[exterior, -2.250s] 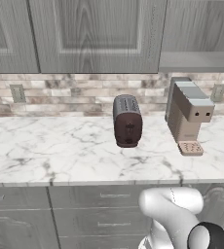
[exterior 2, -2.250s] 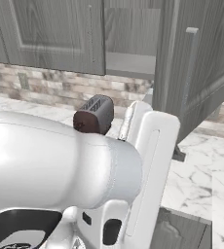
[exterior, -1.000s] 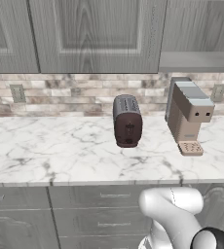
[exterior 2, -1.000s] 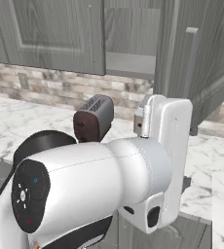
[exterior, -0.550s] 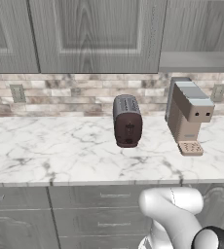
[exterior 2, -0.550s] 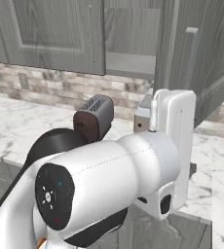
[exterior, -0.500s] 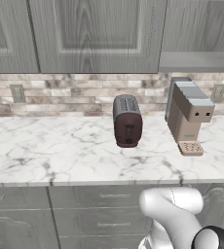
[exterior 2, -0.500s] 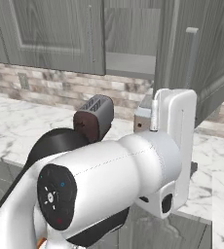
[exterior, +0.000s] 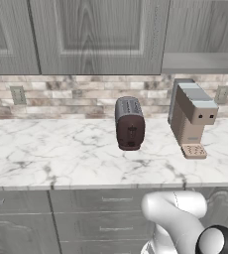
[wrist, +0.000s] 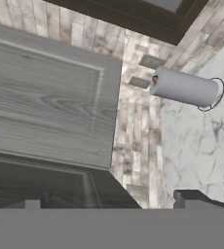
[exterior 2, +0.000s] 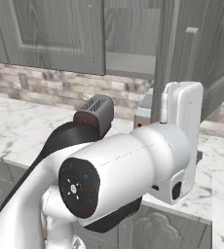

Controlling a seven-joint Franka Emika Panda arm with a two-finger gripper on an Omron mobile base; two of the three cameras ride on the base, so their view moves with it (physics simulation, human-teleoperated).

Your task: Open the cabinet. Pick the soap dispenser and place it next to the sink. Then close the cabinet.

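**A:** Where's your gripper (wrist: 111,200) right now?

**B:** Up by the cabinet (exterior 2: 133,34). My fingers (wrist: 192,198) are spread wide apart, nothing between them. In the hand view the cabinet's door panel (wrist: 50,97) sits just off my left tip, and a grey cylinder (wrist: 184,87) stands on the marble counter (wrist: 201,141) beyond.

**A:** And the cabinet?

**B:** Open. From the right base view one door (exterior 2: 201,53) swings out toward me, its slim bar handle (exterior 2: 192,51) just above my hand, a bare grey shelf (exterior 2: 128,63) showing inside.

**A:** Below it?

**B:** A dark toaster (exterior: 130,123) and a coffee machine (exterior: 191,117), standing apart against the brick backsplash (exterior: 71,96).
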